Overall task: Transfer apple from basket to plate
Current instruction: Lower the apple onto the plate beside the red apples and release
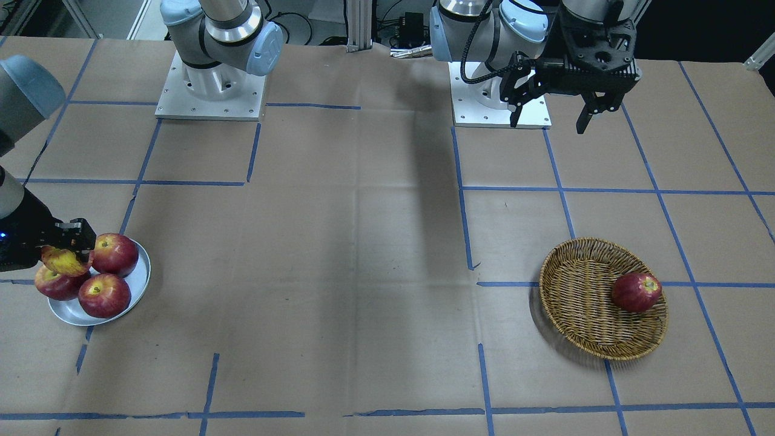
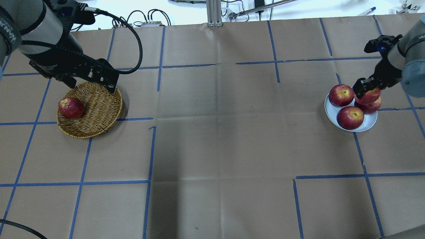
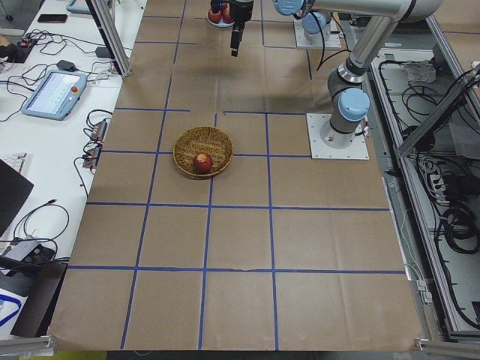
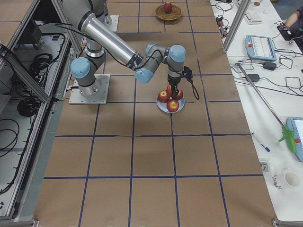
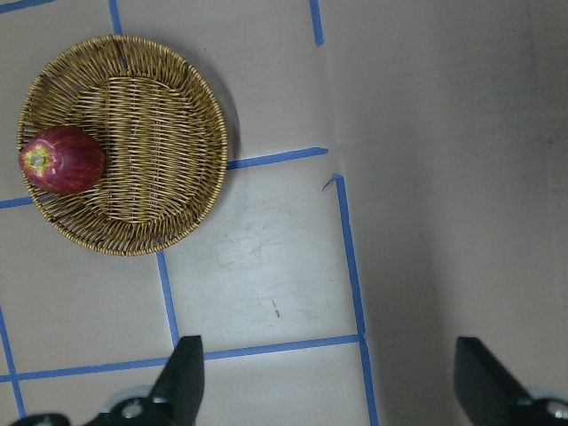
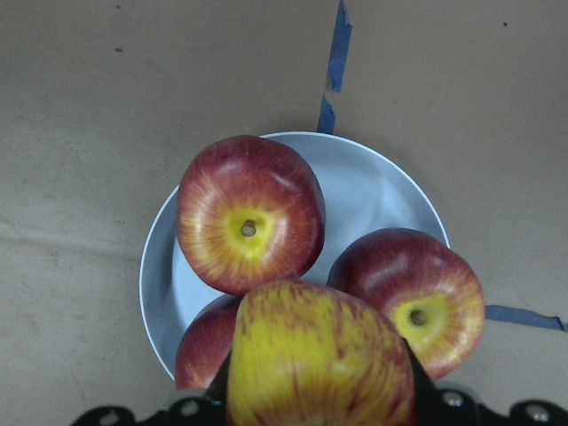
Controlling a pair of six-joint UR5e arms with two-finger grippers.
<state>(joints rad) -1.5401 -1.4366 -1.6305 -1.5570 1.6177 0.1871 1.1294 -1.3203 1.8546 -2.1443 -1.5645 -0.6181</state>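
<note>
Over the plate [image 6: 373, 191], at my right end of the table, I am holding the apple [image 6: 319, 355] in my right gripper [image 2: 369, 90]. The jaws are pinching it on opposite flanks, and a dark finger is showing at either side of it in the wrist view. It is hanging above three darker red apples [image 6: 248, 213] that are crowding the dish. I cannot tell whether it is touching them.

I am judging it to be a firm, moderately heavy fruit. It seems stiff enough to take a squeeze, but its skin is smooth and waxy, so it could slip or roll if the pads sit off its widest girth. Across the belly is where I am trusting the hold most. Its facing side is showing a broad yellow patch streaked with red, paler than its neighbours.

That plate is looking hard and slick: pale grey-blue with a metallic sheen and only a shallow rim. The glossy, rounded apples on it are offering no flat seat, so I am expecting a released apple to roll towards whatever gap is left.

My left gripper [image 5: 333, 382] is hovering with its jaws spread wide and empty beside the basket [image 5: 151, 133]. The basket is a round, shallow bowl of tan woven wicker, rough and ridged. One dark red apple [image 5: 62, 160] is lying against its rim.
</note>
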